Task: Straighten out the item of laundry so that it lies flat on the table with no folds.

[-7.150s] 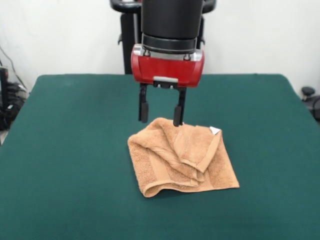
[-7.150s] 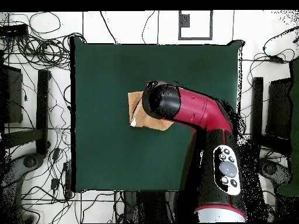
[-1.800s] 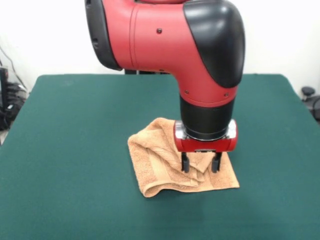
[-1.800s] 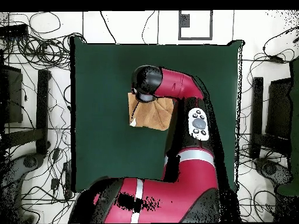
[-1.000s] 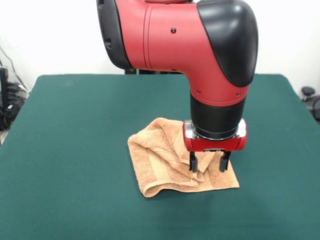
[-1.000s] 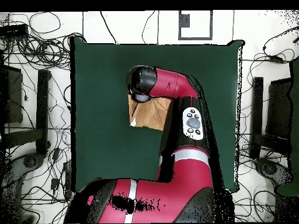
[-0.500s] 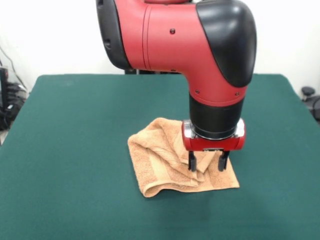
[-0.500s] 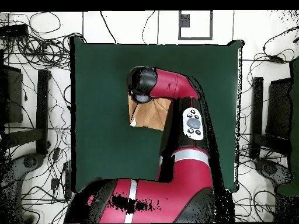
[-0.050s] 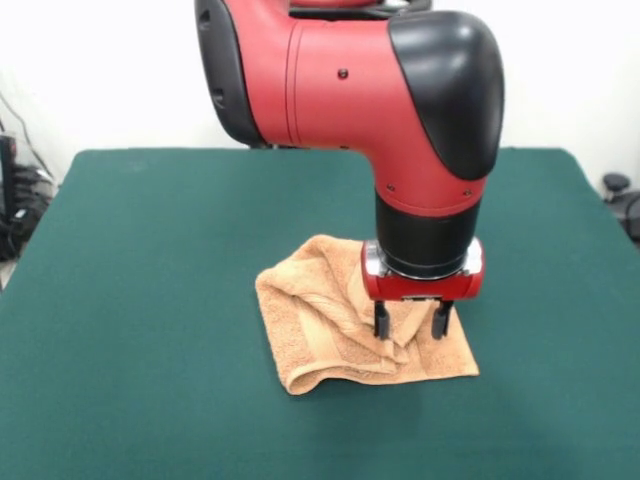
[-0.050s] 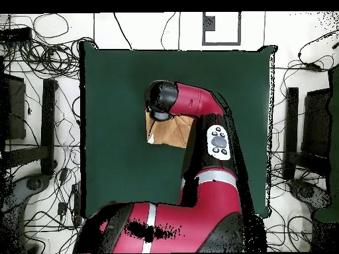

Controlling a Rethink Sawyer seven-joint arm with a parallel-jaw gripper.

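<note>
The item of laundry [image 9: 320, 330] is an orange-tan towel lying crumpled and folded over itself near the middle of the green table [image 9: 150, 250]. A rolled ridge runs across its left half, and the front edge is doubled. My gripper [image 9: 411, 327] points straight down over the towel's right part. It is open, with both fingertips [image 9: 381, 326] at the cloth surface and a raised fold between them. In the overhead view the arm's black wrist [image 10: 162, 99] hides the gripper. The towel [image 10: 171, 133] shows below the wrist, with its small white tag [image 10: 151, 139] at the left corner.
The red arm [image 10: 205, 165] reaches over the table's [image 10: 119, 79] lower middle in the overhead view. Cables and stands [image 10: 40, 132] lie on the floor along the table's left and right sides.
Since 7.2 s ago the gripper has crossed from the towel's far edge to its right part and come down onto it. Over the last second it edged slightly left. The towel's shape is unchanged.
</note>
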